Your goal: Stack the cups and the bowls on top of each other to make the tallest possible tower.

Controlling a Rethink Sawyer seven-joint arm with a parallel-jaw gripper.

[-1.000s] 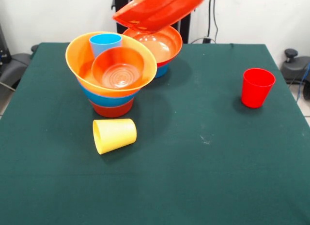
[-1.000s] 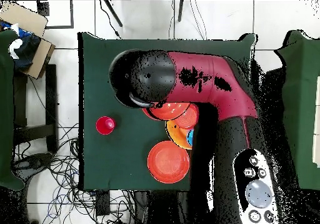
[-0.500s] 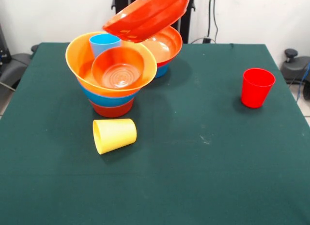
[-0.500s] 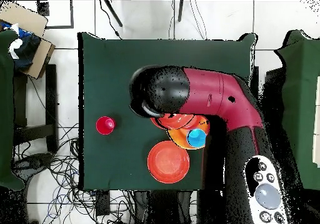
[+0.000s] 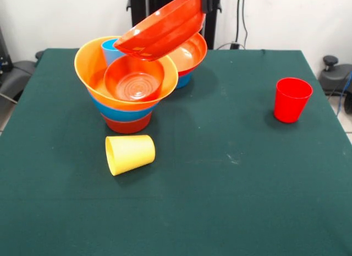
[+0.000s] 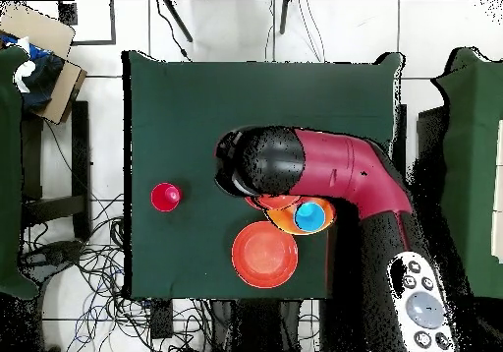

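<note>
Left of the table's centre in the front view, the tower (image 5: 127, 85) stands: big orange bowl (image 5: 88, 69) over blue and red-orange bowls, a small red-orange bowl (image 5: 135, 80) and light blue cup (image 5: 110, 48) inside. A wide red-orange bowl (image 5: 162, 27) hangs tilted above it, clamped at its upper rim by the gripper (image 5: 204, 1). The yellow cup (image 5: 130, 153) lies on its side in front; the red cup (image 5: 291, 99) stands well apart.

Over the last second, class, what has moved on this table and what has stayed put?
The wide shallow red-orange plastic bowl, carried tilted in the air, travelled left in the front view and down, now over the huge orange bowl of the tower. The yellow cup on its side, the upright red cup and the stacks stayed put.
</note>
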